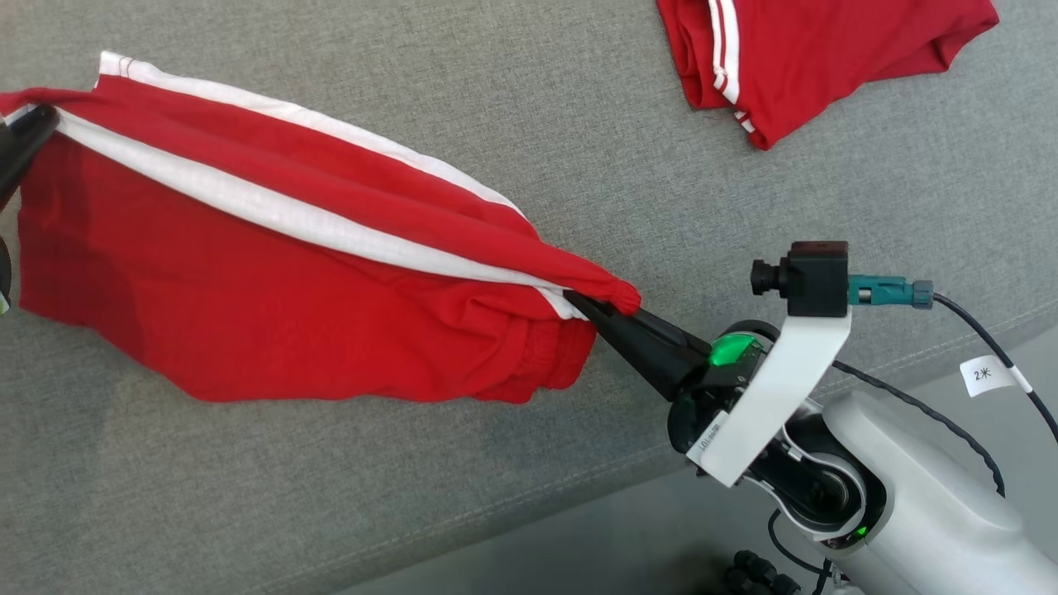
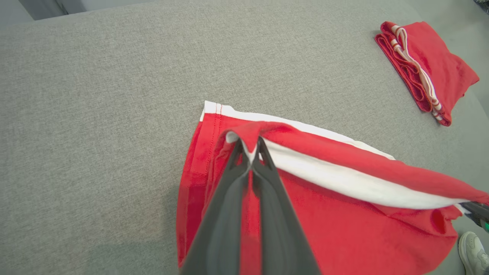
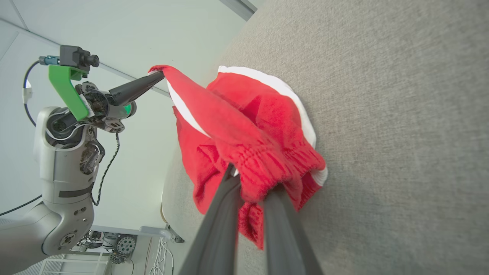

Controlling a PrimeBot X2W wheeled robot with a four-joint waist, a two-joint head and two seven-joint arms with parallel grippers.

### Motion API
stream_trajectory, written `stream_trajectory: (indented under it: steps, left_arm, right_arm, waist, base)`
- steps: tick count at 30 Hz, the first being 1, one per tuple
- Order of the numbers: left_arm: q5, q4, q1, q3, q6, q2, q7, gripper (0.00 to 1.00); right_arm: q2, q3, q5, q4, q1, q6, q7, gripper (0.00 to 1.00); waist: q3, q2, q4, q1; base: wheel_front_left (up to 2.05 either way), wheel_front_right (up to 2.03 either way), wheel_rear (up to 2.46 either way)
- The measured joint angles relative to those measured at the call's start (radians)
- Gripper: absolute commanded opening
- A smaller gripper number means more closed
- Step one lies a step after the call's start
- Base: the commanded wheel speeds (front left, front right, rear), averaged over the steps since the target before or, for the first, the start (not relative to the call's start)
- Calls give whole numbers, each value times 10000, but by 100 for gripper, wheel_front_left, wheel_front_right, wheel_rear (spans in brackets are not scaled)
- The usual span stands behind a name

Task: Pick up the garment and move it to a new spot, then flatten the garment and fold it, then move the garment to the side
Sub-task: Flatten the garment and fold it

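- One grey cushion (image 1: 744, 165).
- Two red garments: the garment (image 1: 248, 281), centre-left, strung between the grippers; a folded garment (image 1: 826, 58) at 1 o'clock.
- Two grippers: left gripper (image 2: 250, 149) pinches its 9 o'clock hem, right gripper (image 1: 599, 310) clamps its 3 o'clock waistband.

1. You are looking at a wide grey fabric surface (image 1: 512, 91), matte and closely woven, under soft, even light.
2. Near its front edge, a stitched seam (image 1: 579, 478) runs along the edge.
3. Past that edge lies a smooth, pale grey floor (image 1: 562, 549).
4. In your right wrist view, plain pale panels (image 3: 126, 23) stand behind; you cannot tell whether they are wall or ceiling.
5. Loose cables (image 3: 160, 252) hang low in that view.
6. A pale shoe (image 2: 473, 250) sits at the lower right of your left wrist view.
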Motion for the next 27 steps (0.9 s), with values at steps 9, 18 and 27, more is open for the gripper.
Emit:
stream_trajectory:
  steps: [9,18,27]
  left_arm:
    - [299,686,-1213,-491,15,-33,591,0]
    - [836,1267,-2083,-1041,42,-387,771,31]
    - [1264,1916,-2557,-1369,59,-752,761,100]
  right_arm:
    - [174,209,81,182,-472,0,-2,18]
    - [261,270,98,510,-636,0,-180,100]
    - [318,393,102,719,-804,0,-437,100]
  waist:
    - [368,0,-228,0]
    - [487,0,-385,0]
    - [465,0,-482,0]
  base:
    - [0,0,0]
    - [0,0,0]
    - [0,0,0]
